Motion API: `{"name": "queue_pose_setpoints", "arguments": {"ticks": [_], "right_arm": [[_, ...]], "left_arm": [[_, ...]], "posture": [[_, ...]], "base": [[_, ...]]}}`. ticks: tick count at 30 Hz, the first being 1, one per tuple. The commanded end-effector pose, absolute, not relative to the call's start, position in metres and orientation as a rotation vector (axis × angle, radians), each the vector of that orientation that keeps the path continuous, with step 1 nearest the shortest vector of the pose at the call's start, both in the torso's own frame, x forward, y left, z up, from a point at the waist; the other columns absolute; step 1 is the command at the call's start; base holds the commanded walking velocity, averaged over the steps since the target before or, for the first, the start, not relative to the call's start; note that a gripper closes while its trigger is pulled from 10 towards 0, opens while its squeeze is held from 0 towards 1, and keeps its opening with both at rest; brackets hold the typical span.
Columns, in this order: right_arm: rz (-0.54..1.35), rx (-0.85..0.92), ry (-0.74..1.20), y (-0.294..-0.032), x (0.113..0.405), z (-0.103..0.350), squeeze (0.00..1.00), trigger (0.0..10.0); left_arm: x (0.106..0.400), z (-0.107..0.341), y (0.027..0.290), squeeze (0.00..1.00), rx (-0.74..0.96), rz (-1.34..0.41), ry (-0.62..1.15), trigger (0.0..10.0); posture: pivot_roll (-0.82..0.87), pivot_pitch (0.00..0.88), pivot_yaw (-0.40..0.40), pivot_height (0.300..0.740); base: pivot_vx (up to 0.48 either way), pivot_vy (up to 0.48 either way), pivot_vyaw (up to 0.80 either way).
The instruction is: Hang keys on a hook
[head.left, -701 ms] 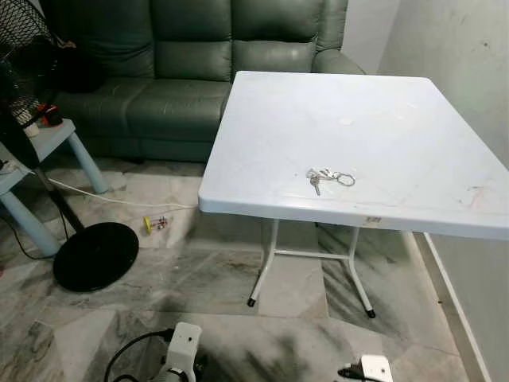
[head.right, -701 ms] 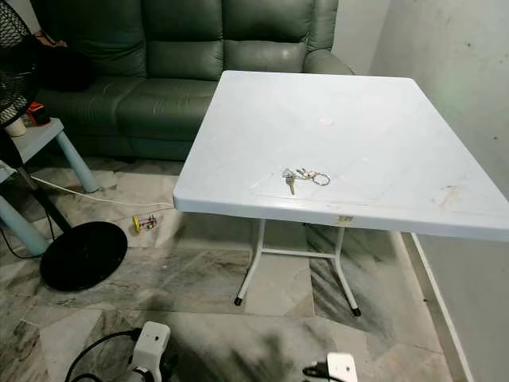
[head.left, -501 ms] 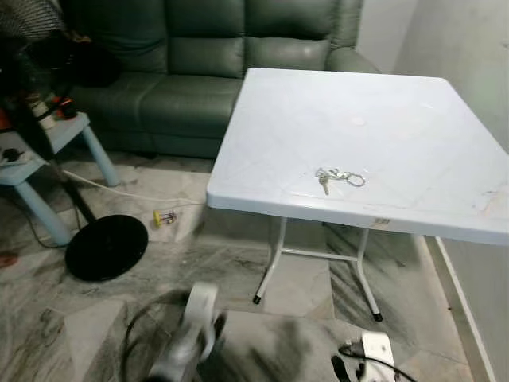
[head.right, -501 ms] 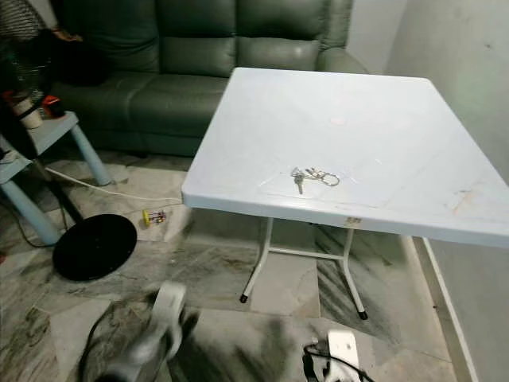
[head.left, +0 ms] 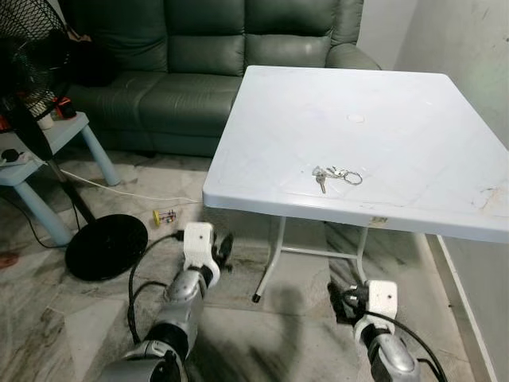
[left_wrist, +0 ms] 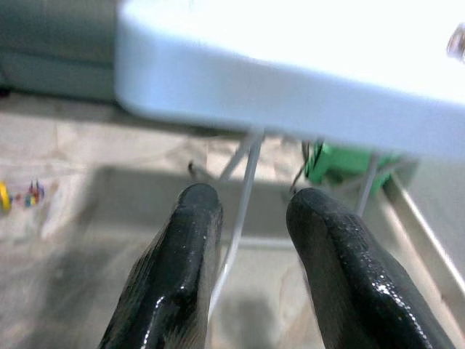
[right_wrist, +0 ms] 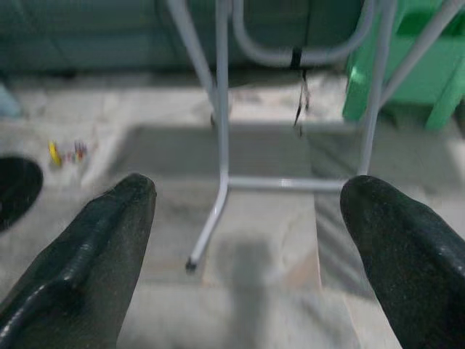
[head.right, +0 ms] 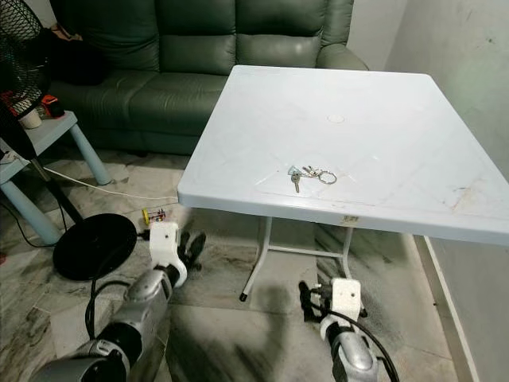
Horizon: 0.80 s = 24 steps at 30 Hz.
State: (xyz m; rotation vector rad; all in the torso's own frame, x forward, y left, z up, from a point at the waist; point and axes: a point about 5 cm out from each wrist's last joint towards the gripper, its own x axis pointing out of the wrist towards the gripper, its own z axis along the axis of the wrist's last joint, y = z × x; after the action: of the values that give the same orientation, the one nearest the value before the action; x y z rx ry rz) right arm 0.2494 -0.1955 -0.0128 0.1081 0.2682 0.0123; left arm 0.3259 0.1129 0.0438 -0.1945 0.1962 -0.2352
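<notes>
A bunch of keys (head.left: 334, 176) on a ring lies near the front edge of the white folding table (head.left: 398, 103). Both grippers are in front of me, the left about level with the tabletop and the right below it, both well short of the keys. My left gripper (head.left: 223, 247) hovers by the table's front left corner, its fingers (left_wrist: 190, 262) a narrow gap apart with nothing between them. My right gripper (head.left: 347, 297) hangs near the table's legs (right_wrist: 221, 131), open wide and empty, with fingers (right_wrist: 109, 233) far apart.
A green sofa (head.left: 183, 72) stands behind the table. To the left are a standing fan with a round black base (head.left: 106, 246), a pale blue stool (head.left: 40, 151) and a white cable (head.left: 119, 191) across the marble floor. A wall (head.left: 477, 64) runs along the table's right.
Both arms have come up into view from the bottom edge, toward the table. The camera has shifted a little. The keys lie where they were.
</notes>
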Motion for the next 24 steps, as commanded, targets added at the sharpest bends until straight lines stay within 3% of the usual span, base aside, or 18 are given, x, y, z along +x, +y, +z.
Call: {"name": "queue_pose_setpoints", "arguments": {"ticks": [1, 9, 16, 24], "right_arm": [[-0.016, 0.126, 0.175, -0.2, 0.255, 0.001, 0.0, 10.0], [-0.099, 0.153, 0.032, -0.206, 0.274, 0.033, 0.0, 10.0], [-0.001, 0.115, -0.087, -0.186, 0.285, 0.071, 0.0, 10.0], [0.181, 0.07, -0.17, -0.158, 0.275, 0.098, 0.0, 10.0]], "left_arm": [[0.332, 0.053, 0.122, 0.0, -0.253, -0.185, 0.158, 10.0], [0.341, 0.072, 0.126, 0.0, -0.257, -0.15, 0.093, 10.0], [0.341, 0.106, 0.12, 0.0, -0.212, -0.244, -0.048, 10.0], [0.329, 0.129, 0.115, 0.0, -0.206, -0.351, -0.126, 10.0]], "posture": [[0.07, 0.0, 0.004, 0.74], [0.07, 0.0, 0.004, 0.74], [0.07, 0.0, 0.004, 0.74], [0.06, 0.0, 0.011, 0.74]], "base": [[0.0, 0.0, 0.0], [0.0, 0.0, 0.0], [0.0, 0.0, 0.0], [0.0, 0.0, 0.0]]}}
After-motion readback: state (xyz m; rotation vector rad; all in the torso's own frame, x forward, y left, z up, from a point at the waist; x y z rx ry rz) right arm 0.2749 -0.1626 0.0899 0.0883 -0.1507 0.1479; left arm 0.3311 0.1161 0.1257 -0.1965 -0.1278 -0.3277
